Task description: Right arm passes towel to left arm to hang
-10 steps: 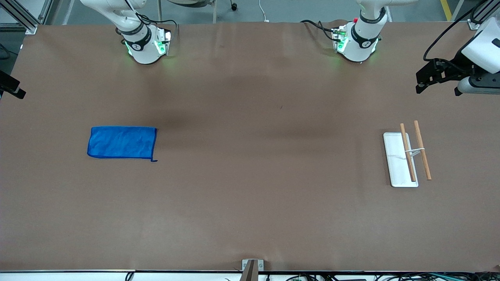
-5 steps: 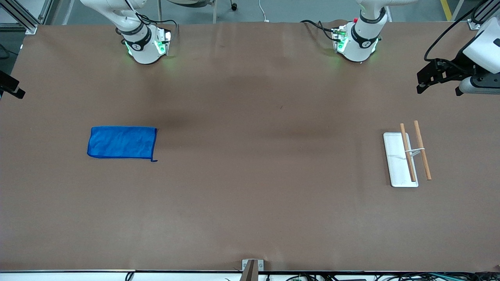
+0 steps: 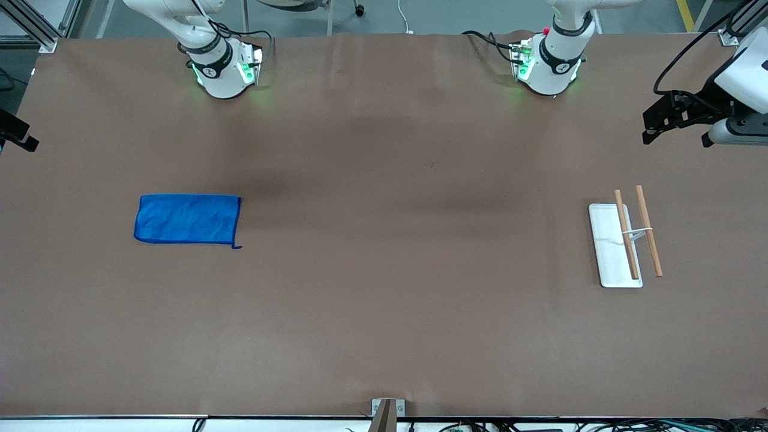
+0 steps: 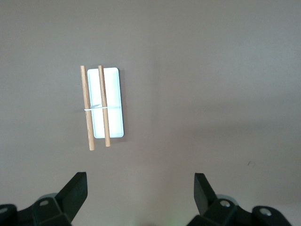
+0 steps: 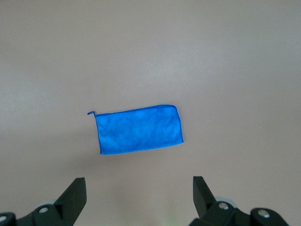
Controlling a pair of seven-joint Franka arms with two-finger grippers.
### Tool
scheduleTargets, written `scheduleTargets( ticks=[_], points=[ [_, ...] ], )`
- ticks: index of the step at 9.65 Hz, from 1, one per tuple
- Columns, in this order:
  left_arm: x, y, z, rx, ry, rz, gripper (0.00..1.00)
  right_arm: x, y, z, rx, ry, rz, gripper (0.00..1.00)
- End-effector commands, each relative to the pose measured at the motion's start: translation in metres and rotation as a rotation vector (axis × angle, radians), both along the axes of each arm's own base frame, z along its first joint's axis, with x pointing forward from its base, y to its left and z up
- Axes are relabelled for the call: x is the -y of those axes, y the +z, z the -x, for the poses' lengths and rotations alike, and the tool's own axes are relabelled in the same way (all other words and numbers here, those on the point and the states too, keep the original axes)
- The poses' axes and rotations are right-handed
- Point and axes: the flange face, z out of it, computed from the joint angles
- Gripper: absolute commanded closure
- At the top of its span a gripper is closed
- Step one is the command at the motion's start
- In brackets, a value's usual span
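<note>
Brown table (image 3: 384,312): towel (image 3: 188,219) flat, soft; I'd pinch its three-o'clock hem. Right gripper (image 5: 139,200) above, left gripper (image 4: 141,195) over rack (image 3: 624,240), both open.

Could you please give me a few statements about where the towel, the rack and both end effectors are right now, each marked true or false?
1. The towel lies flat on the table. True.
2. The right end effector grips the towel. False: it is open, above the towel.
3. The rack stands toward the left arm's end. True.
4. The towel hangs on the rack. False: the rods are bare.
5. The left end effector is shut. False: it is open, empty.
</note>
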Motion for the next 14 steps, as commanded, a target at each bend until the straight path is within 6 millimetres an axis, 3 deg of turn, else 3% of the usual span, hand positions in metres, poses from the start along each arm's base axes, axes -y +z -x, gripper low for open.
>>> scheduleTargets(
  ticks=[1, 9, 12, 14],
  points=[
    [0.001, -0.014, -0.004, -0.041, 0.009, -0.006, 0.00, 0.002, 0.005, 0.007, 0.002, 0.006, 0.009, 0.00],
    [-0.001, -0.018, -0.007, -0.047, 0.010, -0.007, 0.00, 0.003, -0.002, 0.008, -0.021, 0.004, 0.006, 0.00],
    [0.000, -0.018, -0.007, -0.047, 0.009, -0.006, 0.00, -0.006, -0.036, 0.001, -0.071, 0.030, 0.001, 0.00],
    [-0.001, -0.018, -0.007, -0.047, 0.007, -0.007, 0.00, -0.006, -0.107, -0.009, -0.091, 0.040, -0.001, 0.00]
  ],
)
